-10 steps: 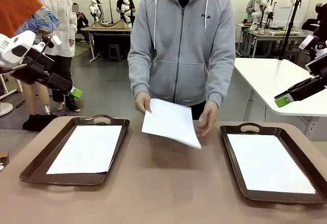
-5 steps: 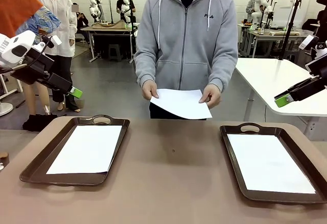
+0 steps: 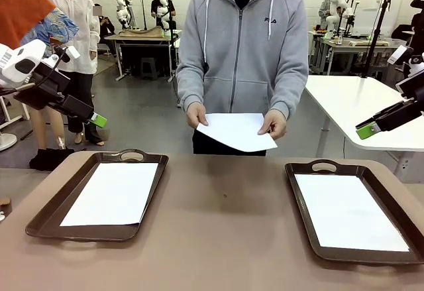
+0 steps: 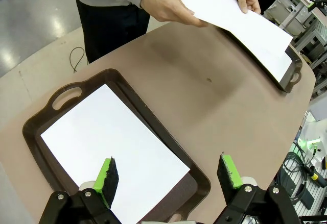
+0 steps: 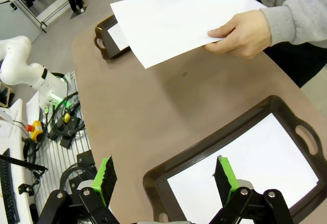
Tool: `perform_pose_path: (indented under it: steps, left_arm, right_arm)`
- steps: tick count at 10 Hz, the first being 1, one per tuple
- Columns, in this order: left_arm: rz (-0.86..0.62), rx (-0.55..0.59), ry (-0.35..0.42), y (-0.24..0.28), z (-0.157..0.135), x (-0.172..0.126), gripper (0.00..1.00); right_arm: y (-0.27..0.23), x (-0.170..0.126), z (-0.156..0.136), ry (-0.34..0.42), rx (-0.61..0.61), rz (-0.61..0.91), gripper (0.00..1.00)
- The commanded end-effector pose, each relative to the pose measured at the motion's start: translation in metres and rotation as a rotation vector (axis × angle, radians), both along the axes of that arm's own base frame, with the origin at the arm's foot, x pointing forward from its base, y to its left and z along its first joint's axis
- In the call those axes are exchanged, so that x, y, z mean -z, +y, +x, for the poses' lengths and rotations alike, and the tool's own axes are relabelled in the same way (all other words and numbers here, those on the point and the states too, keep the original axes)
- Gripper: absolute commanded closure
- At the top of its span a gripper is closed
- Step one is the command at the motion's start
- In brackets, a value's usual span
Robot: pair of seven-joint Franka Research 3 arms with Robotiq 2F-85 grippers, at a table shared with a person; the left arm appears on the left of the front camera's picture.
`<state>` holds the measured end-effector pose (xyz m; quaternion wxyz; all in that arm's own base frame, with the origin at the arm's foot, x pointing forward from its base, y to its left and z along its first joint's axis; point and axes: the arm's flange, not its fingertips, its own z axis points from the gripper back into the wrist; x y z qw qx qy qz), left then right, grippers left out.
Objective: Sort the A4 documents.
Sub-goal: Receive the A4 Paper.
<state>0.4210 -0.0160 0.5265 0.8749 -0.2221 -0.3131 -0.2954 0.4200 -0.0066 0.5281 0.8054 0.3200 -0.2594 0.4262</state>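
Up off the table went the sheet (image 3: 236, 132); the person's hands (image 3: 196, 115) hold it by the far edge. My grippers (image 4: 168, 170) (image 5: 162, 175) hang apart. I should take one edge, gently.

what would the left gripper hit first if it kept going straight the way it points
Probably the white sheet lying in the dark tray below the open left gripper; depth is unclear.

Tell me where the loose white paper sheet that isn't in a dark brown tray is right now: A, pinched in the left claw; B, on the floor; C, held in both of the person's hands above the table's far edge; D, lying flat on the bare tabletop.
C: the loose white paper sheet is gripped at each side by the person's hands, clear of the table.
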Motion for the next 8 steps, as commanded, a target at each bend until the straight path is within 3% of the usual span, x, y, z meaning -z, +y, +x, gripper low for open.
perform_pose_path:
  steps: [1, 8]
  left_arm:
    - [-0.009, 0.003, -0.001, 0.0006, 0.0017, -0.0009, 0.00]
    - [-0.009, 0.003, -0.001, 0.0006, 0.0017, -0.0009, 0.00]
  right_arm:
    - [0.0009, -0.0003, -0.0003, -0.001, -0.004, 0.004, 0.00]
    - [0.0009, -0.0003, -0.0003, -0.001, -0.004, 0.004, 0.00]
